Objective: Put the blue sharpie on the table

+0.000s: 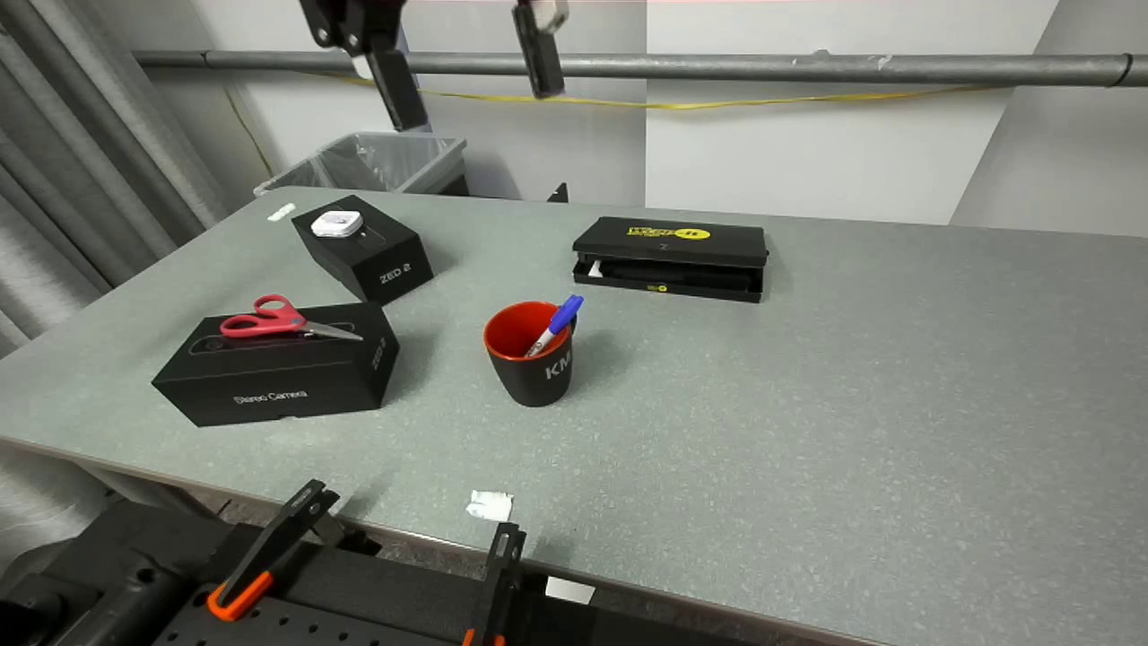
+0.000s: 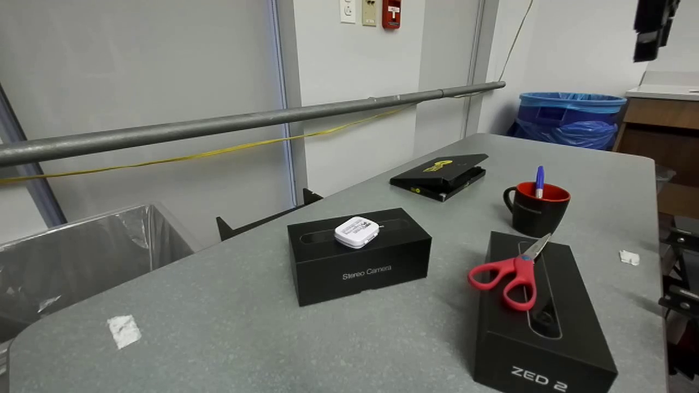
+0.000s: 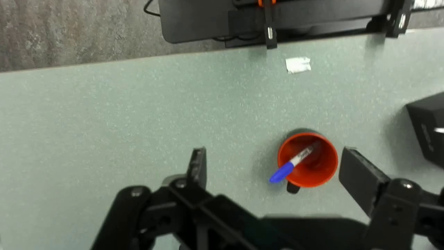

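The blue sharpie (image 1: pixel 564 314) stands tilted in a cup (image 1: pixel 531 384) that is black outside and red inside. Its blue cap sticks out above the rim, as it also does in an exterior view (image 2: pixel 539 178) and in the wrist view (image 3: pixel 282 172). Its white lower end is inside the cup (image 3: pixel 314 174). The cup stands upright on the grey table (image 1: pixel 807 431). My gripper (image 1: pixel 479 106) is open and empty, high above the table. In the wrist view the cup and sharpie show between the spread fingers (image 3: pixel 274 152), well below them. Only part of the gripper (image 2: pixel 646 50) shows in an exterior view.
A black box (image 1: pixel 278 377) bears red-handled scissors (image 1: pixel 273 321). Another black box (image 1: pixel 372 256) bears a small white case (image 1: pixel 337 223). A flat black case (image 1: pixel 673 242) lies partly open behind the cup. Clamps (image 1: pixel 278 543) grip the table's edge; a pipe (image 1: pixel 762 67) runs along the wall.
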`<state>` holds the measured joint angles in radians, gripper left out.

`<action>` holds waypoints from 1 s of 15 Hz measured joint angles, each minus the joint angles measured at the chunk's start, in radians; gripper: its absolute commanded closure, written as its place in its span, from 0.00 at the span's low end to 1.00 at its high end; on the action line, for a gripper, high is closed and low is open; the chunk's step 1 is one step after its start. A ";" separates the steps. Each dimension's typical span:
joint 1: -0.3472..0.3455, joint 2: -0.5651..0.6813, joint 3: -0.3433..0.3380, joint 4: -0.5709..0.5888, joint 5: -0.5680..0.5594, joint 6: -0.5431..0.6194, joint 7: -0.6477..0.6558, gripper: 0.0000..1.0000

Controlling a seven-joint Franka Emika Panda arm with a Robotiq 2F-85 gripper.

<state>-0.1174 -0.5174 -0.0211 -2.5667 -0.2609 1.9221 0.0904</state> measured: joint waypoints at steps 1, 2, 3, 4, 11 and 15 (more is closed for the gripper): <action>0.000 0.038 0.002 -0.013 0.000 0.079 0.042 0.00; 0.000 0.084 0.006 -0.024 -0.004 0.161 0.088 0.00; -0.002 0.136 0.012 -0.032 -0.010 0.242 0.138 0.00; -0.004 0.189 0.019 -0.034 -0.018 0.313 0.188 0.00; -0.009 0.335 0.034 -0.004 -0.043 0.419 0.298 0.00; -0.010 0.351 0.033 -0.009 -0.044 0.456 0.330 0.00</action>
<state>-0.1272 -0.1659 0.0123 -2.5753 -0.3052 2.3778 0.4204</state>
